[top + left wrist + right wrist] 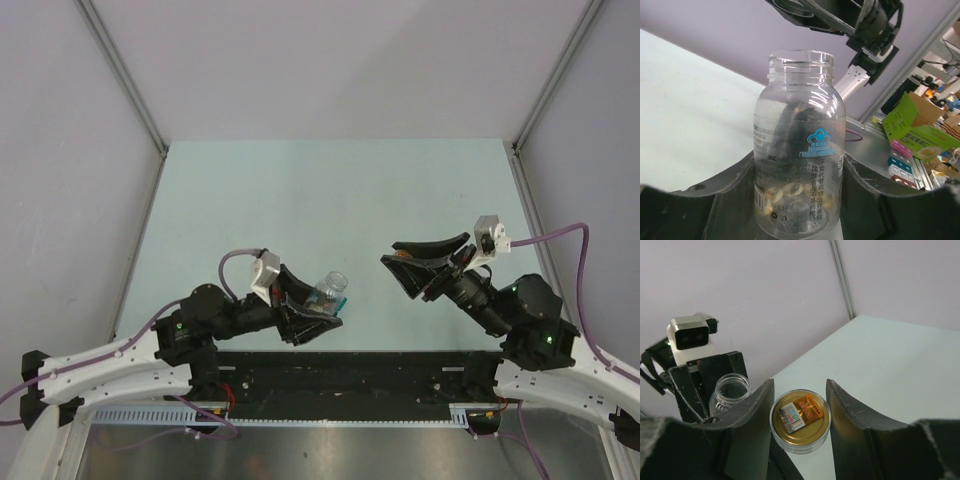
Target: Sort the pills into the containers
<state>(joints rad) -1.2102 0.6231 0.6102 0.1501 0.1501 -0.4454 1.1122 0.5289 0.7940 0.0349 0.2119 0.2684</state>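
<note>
While my left pincer (pixel 799 167) clamps the open bottle (pixel 800 100) by its body, pills (pixel 795 192) lie in its bottom: light, slick, better tipped than pinched. A blue sliver, seemingly the box (pixel 345 297), shows just beyond; farther, my right pincer (pixel 800 397) clamps the cap (pixel 801 421).

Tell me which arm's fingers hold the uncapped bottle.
The left gripper: its fingers clamp the clear plastic bottle, mouth open, yellowish pills at its bottom. The right gripper holds only the round gold lid.
</note>
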